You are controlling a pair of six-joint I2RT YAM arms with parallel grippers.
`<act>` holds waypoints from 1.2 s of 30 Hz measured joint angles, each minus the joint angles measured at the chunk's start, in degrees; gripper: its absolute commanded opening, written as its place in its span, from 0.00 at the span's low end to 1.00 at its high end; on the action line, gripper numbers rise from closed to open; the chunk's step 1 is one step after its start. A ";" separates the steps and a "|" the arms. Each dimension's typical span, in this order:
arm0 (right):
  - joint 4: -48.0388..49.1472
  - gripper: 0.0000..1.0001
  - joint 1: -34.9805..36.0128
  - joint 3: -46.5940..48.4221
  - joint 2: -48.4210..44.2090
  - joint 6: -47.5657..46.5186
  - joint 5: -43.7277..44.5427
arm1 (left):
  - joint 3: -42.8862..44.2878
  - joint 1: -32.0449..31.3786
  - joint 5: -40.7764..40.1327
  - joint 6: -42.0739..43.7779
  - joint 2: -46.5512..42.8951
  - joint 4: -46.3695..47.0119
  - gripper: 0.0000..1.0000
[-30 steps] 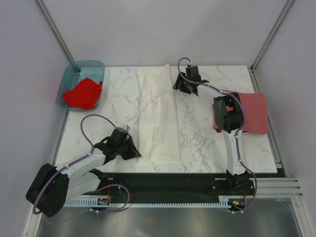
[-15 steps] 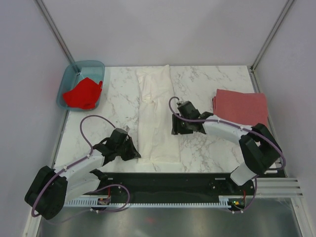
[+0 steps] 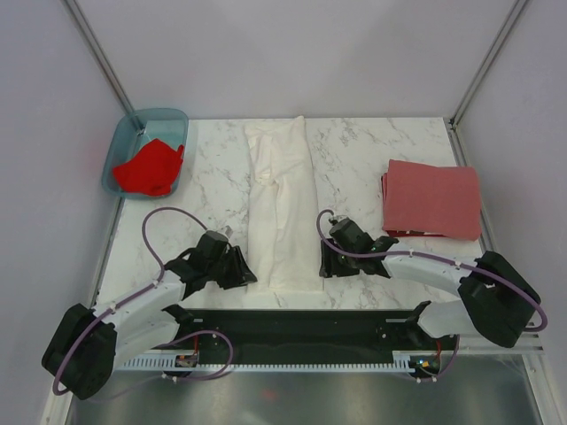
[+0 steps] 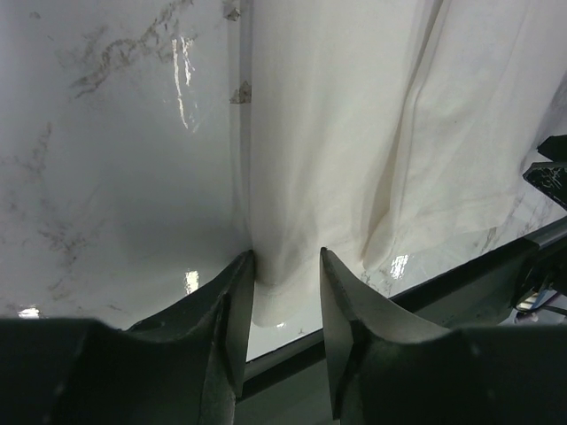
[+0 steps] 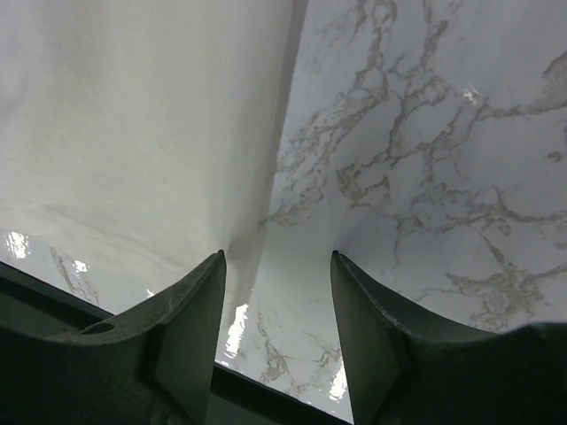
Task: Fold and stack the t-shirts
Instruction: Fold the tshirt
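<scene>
My left gripper [image 4: 285, 258], part-open, straddles the white t-shirt's [image 3: 282, 212] seven-o'clock corner; my right gripper [image 5: 276, 258], open and empty, sits at five o'clock.

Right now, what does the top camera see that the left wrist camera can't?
Only the top camera: the teal tub holding a bright red shirt, and the folded brick-red shirt. Both: the left end effector open around the near corner of the white shirt, and the white shirt on the marble table.
</scene>
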 measured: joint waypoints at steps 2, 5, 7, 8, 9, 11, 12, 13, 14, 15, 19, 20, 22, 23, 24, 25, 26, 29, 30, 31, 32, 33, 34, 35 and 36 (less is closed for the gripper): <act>2.23 0.57 0.57 -0.28 0.44 0.61 -0.37 | -0.15 -0.02 0.02 0.00 -0.31 -0.20 0.43; 4.92 0.53 1.84 -0.28 1.66 1.75 -0.72 | -0.13 -0.20 0.04 0.00 0.02 -0.07 0.43; 6.58 0.50 3.06 -0.28 2.40 2.60 -0.74 | -0.02 -0.33 0.11 0.00 0.46 0.07 0.41; 7.30 0.47 3.72 -0.33 2.67 3.10 -0.74 | 0.09 -0.39 0.17 -0.02 0.74 0.13 0.40; 7.91 0.46 4.42 -0.44 2.82 3.39 -0.72 | 0.13 -0.46 0.31 0.00 0.87 0.20 0.40; 8.87 0.45 5.60 -0.98 2.82 4.31 -0.70 | 0.13 -0.63 0.35 0.00 0.87 0.15 0.39; 9.29 0.45 6.03 -1.18 2.71 4.66 -0.68 | 0.13 -0.68 0.44 0.00 0.85 0.13 0.40; 9.60 0.45 6.40 -1.44 2.51 4.92 -0.55 | 0.11 -0.76 0.50 0.00 0.79 0.07 0.39; 9.77 0.43 6.64 -1.73 2.23 5.16 -0.50 | 0.09 -0.85 0.55 0.00 0.68 -0.02 0.40; 9.75 0.42 6.97 -2.19 1.68 5.49 -0.48 | 0.02 -1.03 0.52 0.00 0.46 -0.15 0.40; 8.96 0.23 7.98 -3.80 -0.13 6.32 -0.48 | -0.35 -1.64 0.55 -0.02 -0.24 -0.39 0.34; 8.90 0.12 8.09 -3.87 -0.20 6.25 -0.48 | -0.37 -1.70 0.52 -0.09 -0.20 -0.50 0.28; 8.59 0.00 8.22 -4.04 -0.09 6.43 -0.50 | -0.57 -1.88 0.57 -0.44 -0.17 -0.85 0.02; 8.55 0.00 8.22 -4.04 -0.04 6.51 -0.68 | -0.74 -1.88 0.52 -0.26 -0.17 -1.03 0.02; 8.57 0.00 8.22 -4.04 0.00 6.64 -0.70 | -0.90 -1.88 0.61 -0.37 -0.39 -1.14 0.02; 8.57 0.00 8.26 -4.04 -0.02 6.69 -0.72 | -1.03 -1.88 0.52 -0.37 -0.94 -1.33 0.02; 8.57 0.00 8.28 -4.04 -0.02 6.69 -0.72 | -1.20 -1.88 0.52 -0.37 -1.70 -1.57 0.02; 8.17 0.00 8.33 -4.26 -1.05 6.67 -0.72 | -1.33 -1.88 0.55 -0.39 -4.31 -2.47 0.02; 7.76 0.00 8.33 -4.31 -1.90 6.67 -0.72 | -1.33 -1.88 0.59 -0.37 -5.14 -2.78 0.02; 7.32 0.00 8.33 -4.31 -2.91 6.67 -0.72 | -1.33 -1.88 0.59 -0.39 -5.73 -3.02 0.02; 6.95 0.00 8.33 -4.31 -4.09 6.62 -0.72 | -1.31 -1.88 0.66 -0.39 -6.23 -3.30 0.02; 6.71 0.00 8.33 -4.31 -5.18 6.58 -0.72 | -1.27 -1.88 0.76 -0.39 -6.47 -3.54 0.02; 6.36 0.00 8.33 -4.28 -6.25 6.56 -0.72 | -1.09 -1.88 0.87 -0.39 -6.47 -3.96 0.02; 5.77 0.00 8.33 -4.20 -7.28 6.56 -0.70 | -0.94 -1.88 1.05 -0.39 -6.43 -4.22 0.02; 5.25 0.00 8.33 -4.07 -8.26 6.56 -0.70 | -0.61 -1.88 1.36 -0.42 -6.40 -4.66 0.02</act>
